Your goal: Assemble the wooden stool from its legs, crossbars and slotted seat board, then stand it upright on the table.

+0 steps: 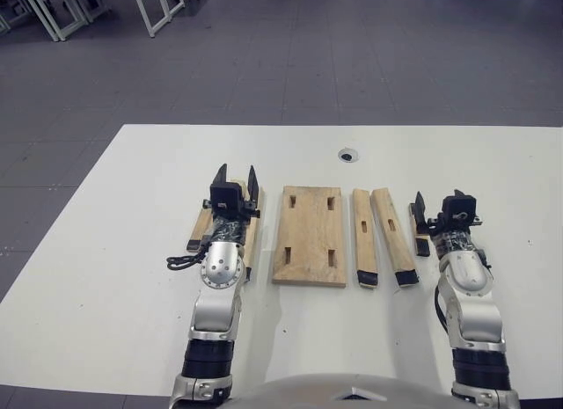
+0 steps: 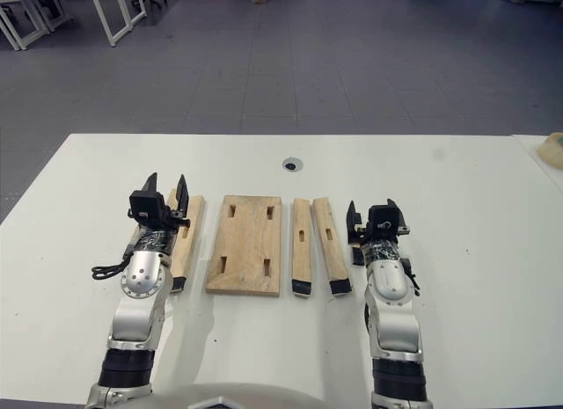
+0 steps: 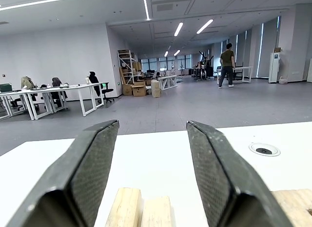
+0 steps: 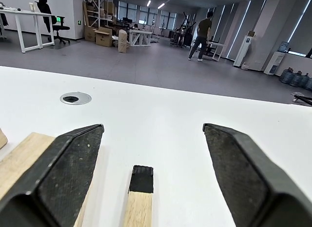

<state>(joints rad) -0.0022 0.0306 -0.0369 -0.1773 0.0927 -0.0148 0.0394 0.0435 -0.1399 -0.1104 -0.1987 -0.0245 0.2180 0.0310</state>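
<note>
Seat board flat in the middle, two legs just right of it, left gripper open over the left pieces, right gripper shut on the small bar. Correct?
No: the right gripper is open, jaws spread either side of the small bar; the right wrist view shows it. The seat board, two legs and left gripper over the left pieces are as you say.

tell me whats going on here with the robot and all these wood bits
Nothing is assembled yet. Everything lies flat on the white table: the slotted seat board in the middle, two black-tipped legs just to its right. The left gripper, jaws open, hangs over two more wooden pieces left of the board. The right gripper, jaws open too, sits over a black-tipped piece at the far right. Neither holds anything.
</note>
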